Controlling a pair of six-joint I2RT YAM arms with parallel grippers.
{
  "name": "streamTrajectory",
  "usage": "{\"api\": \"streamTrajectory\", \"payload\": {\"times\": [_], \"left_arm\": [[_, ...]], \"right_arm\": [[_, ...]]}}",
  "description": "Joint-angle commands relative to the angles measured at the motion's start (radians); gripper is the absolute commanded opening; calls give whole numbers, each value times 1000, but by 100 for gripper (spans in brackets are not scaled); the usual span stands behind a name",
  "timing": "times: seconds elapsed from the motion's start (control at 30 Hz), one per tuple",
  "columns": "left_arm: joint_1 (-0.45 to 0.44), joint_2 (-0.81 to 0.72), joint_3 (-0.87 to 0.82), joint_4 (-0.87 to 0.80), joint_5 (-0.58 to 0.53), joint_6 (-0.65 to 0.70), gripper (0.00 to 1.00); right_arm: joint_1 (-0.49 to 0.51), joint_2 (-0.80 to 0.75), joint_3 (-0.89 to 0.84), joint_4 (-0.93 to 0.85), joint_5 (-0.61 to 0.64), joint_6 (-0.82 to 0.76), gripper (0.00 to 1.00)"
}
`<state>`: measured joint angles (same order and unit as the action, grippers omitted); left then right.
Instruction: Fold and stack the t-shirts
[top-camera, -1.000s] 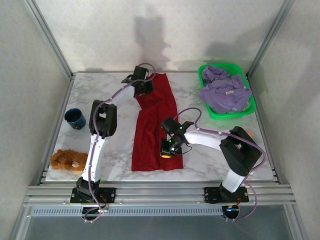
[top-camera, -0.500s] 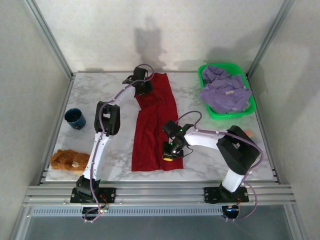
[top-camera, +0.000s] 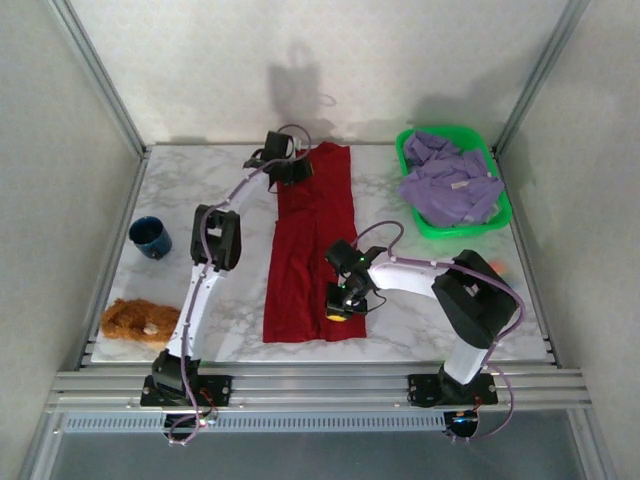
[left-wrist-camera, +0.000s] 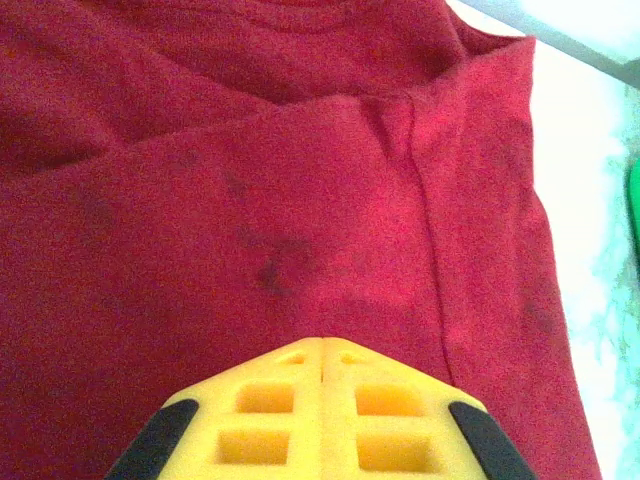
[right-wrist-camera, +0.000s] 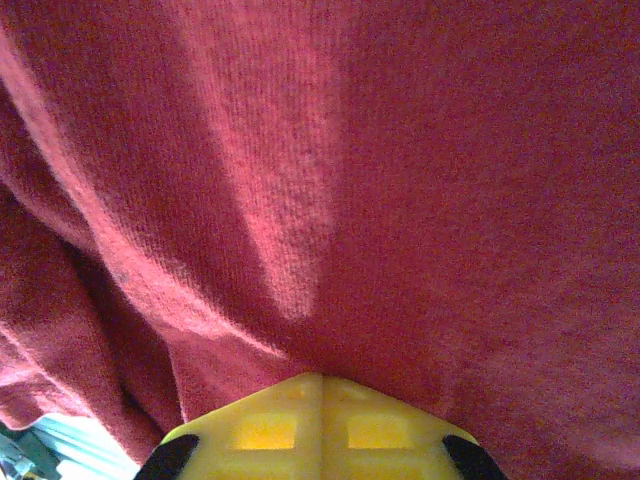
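Top view: red t-shirt (top-camera: 315, 240) lies as a long narrow strip down the middle of the marble table (top-camera: 385, 195), with one gripper at each end.

- Left gripper (top-camera: 289, 171) is at the strip's far left corner. Its yellow fingers are pressed fully together. In the wrist view the cloth spreads ahead of the closed tips and to both sides; it looks pinched at the edge, though the pinch itself is hidden.
- Right gripper (top-camera: 340, 303) is at the near right part of the strip, jaws fully closed. In its wrist view, creases fan out from the fingertips, so I judge it is holding a pinch of the shirt.

Change over the last second: the far end, slanted and bunched a moment ago, now reaches further back and sits squarer. The left gripper has shifted slightly toward the back edge, and the right gripper has eased a little toward the near edge. The cloth between the two sets of jaws reads as longer and flatter.

Meaning: I judge this a stretch-and-smooth step. The strip is being straightened before its next fold, which is not yet made.

The lavender t-shirt (top-camera: 450, 190) sits heaped in the green basket (top-camera: 437, 233), well off to the right of both grippers. Stacking is still to come.
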<state>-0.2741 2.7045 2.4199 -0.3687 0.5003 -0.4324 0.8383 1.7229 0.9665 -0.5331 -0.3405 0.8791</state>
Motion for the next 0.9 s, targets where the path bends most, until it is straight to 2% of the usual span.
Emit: {"api": "streamTrajectory", "payload": {"times": [0.0,0.1,0.23,0.33,0.53,0.73,0.87], "left_arm": [[1,-241,-104,-4,-45,84,13],[1,-429,-306,20,-102,105,15],[0,-684,-626,-8,-129,93,19],[-12,-884,-936,-29,-114,81,26],[-53,-1278,-1518,-4,-94,9,30],[-133,-1551,-1780,-60,-98,-118,33],[-225,-1681,-1841,-107,-124,-209,37]], "right_arm": [[-10,-97,13,-81,78,2,0],[-21,-202,-14,-134,128,14,1],[-59,-354,-66,-225,197,12,16],[-126,-460,-152,-219,177,11,28],[-160,-537,-282,-171,104,-5,41],[-156,-527,-357,-72,18,-6,44],[-155,-540,-365,-61,-8,-41,49]]}}
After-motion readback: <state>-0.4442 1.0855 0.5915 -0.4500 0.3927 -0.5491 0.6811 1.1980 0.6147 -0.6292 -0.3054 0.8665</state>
